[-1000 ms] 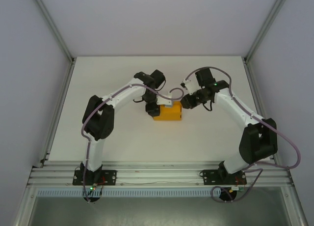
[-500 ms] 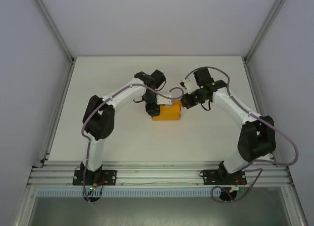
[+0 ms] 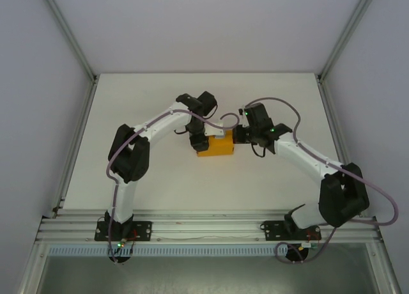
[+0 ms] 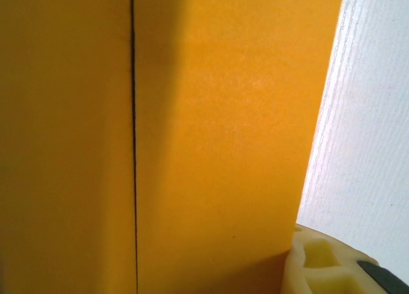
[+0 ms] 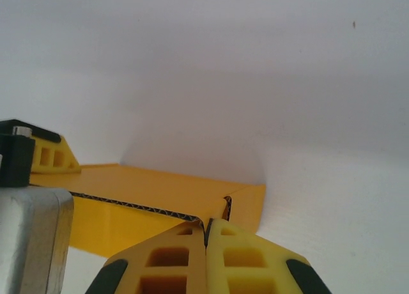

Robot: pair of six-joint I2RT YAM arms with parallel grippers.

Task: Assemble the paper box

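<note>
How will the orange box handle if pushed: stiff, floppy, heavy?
Probably fairly stiff: the box shows corrugated fluting along its cut edge. The card looks thin, so it is likely light for its size. It sits low with flat faces on the smooth white table, so it should slide rather than roll or tip.

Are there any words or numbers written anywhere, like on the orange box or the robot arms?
None: there is no text to read here.
The paper box is plain orange card, with no print on any face that shows.
The white table is unmarked.
The left arm and right arm show no lettering that can be made out.
</note>
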